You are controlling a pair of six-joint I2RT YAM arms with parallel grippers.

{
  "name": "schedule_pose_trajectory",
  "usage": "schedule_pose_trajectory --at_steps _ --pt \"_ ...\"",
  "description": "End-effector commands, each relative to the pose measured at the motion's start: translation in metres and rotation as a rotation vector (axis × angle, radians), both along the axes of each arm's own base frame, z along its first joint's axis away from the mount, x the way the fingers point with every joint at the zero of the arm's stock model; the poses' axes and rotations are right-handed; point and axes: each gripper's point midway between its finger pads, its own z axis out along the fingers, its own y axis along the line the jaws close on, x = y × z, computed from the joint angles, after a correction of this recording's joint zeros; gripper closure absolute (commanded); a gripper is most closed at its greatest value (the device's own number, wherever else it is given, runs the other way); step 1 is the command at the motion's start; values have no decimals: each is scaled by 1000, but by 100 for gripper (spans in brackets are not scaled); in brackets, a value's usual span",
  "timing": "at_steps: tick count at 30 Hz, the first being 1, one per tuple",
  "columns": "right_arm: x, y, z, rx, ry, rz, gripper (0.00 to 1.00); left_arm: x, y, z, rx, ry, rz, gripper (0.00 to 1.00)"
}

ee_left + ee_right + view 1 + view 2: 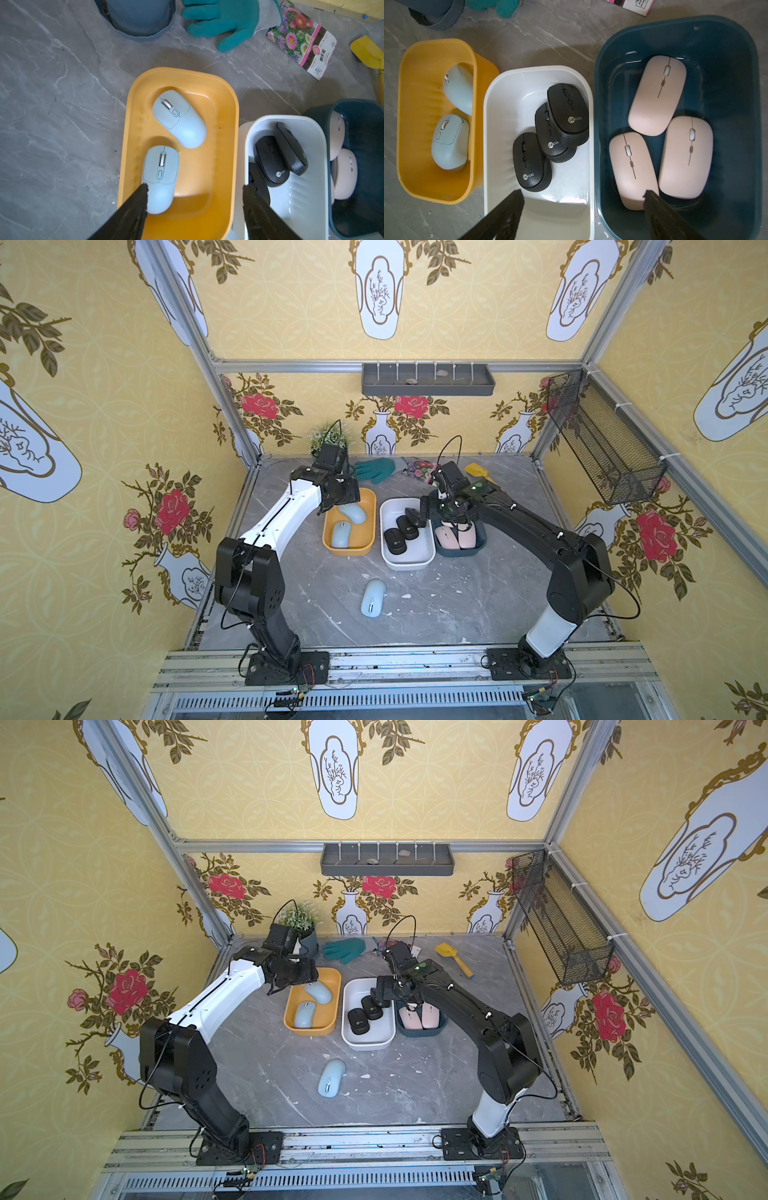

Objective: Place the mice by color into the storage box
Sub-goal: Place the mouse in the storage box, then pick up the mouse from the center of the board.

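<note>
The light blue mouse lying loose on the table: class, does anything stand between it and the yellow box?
Nothing visible does. Only bare table separates the loose mouse from the yellow box's near rim. Two blue mice already lie inside, with floor free beside them.

Bright, even light, soft shadows. Glare sheens the white bin floor. Both top views bow at their edges; wrist views look sharp.
</note>
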Motion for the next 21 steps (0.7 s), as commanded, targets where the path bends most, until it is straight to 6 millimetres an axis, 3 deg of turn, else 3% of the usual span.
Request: schedule_pose_trajectory --at_steps 1,5,9,10,15,21 --pt "4 0 5 3 -21 -11 8 -23 2 2 14 30 -22 24" --pt "5 0 8 -2 -37 -1 8 -56 4 10 40 46 -39 18" --pt "9 3 11 0 -45 6 8 -99 12 1 70 103 -23 17" --pt "10 4 12 4 -50 5 8 -115 6 -3 66 117 -41 17" --pt "12 8 12 9 -50 14 7 -173 -10 -30 -4 210 -81 16" --pt "14 9 12 6 -50 14 7 -230 -40 -78 -30 331 -162 16"
